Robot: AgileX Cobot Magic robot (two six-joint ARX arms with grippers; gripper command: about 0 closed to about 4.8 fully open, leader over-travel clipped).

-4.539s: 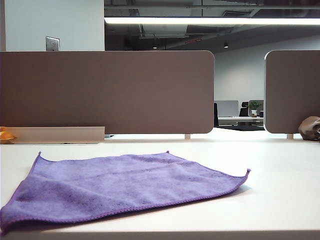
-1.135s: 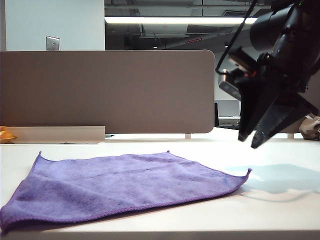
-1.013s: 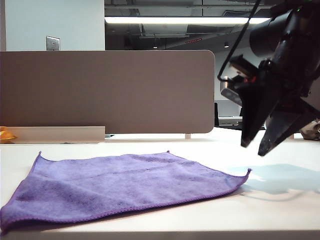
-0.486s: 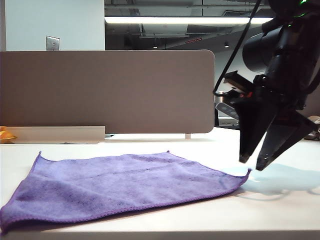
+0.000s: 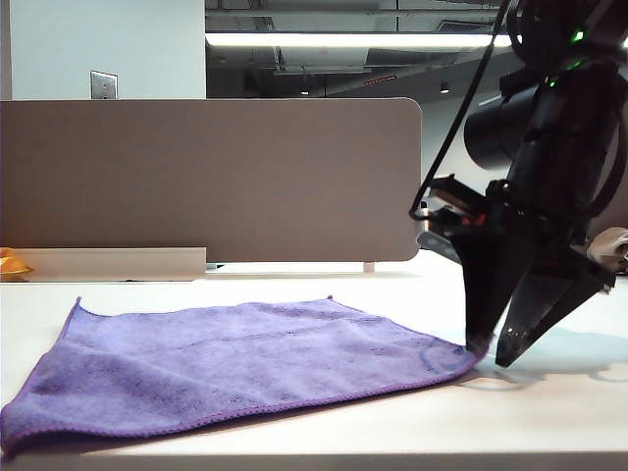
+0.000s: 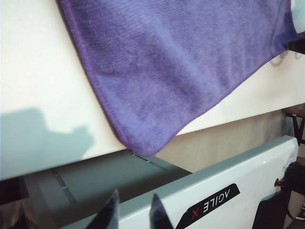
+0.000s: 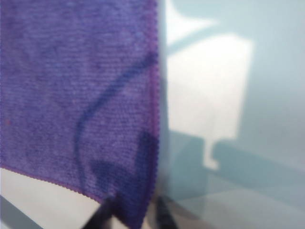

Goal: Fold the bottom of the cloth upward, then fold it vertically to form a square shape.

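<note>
The purple fuzzy cloth (image 5: 235,363) lies flat and unfolded on the table.

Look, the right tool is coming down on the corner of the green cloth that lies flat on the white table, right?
Almost. The cloth is purple, not green, as the exterior view shows. The rest holds: it lies flat on the white table, and the right tool is down at its right corner, jaws apart. The left tool hangs off the table's edge.

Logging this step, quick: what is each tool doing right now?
Left tool: off the table edge, narrowly open, empty.
Right tool: open, fingers astride the cloth corner, not yet gripping.
</note>
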